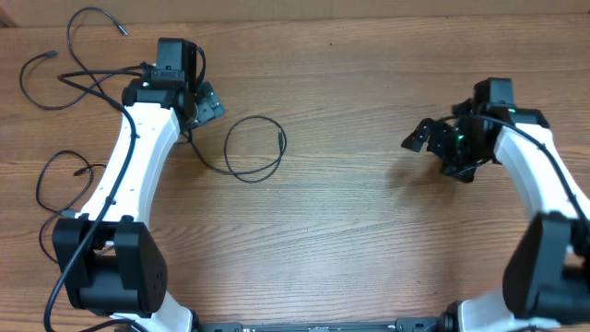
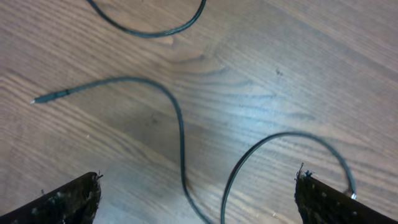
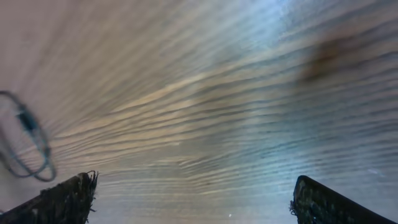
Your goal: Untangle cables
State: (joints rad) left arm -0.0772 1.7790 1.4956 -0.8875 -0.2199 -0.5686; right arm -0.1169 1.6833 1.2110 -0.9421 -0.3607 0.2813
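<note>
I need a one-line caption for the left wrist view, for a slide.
Open left gripper above thin black cables lying in loose curves on the wooden table.

The cables lie on the left half of the counter (image 1: pixel 350 231). One loop (image 1: pixel 227 146) sits just right of the left fingers (image 1: pixel 210 101), with its tail running under them. Two more cables spread behind and to the left of that arm, one (image 1: pixel 118 26) near the far edge and another (image 1: pixel 46 58) left of it. The right fingers (image 1: pixel 419 136) hang over the right half, well apart from the loop.
</note>
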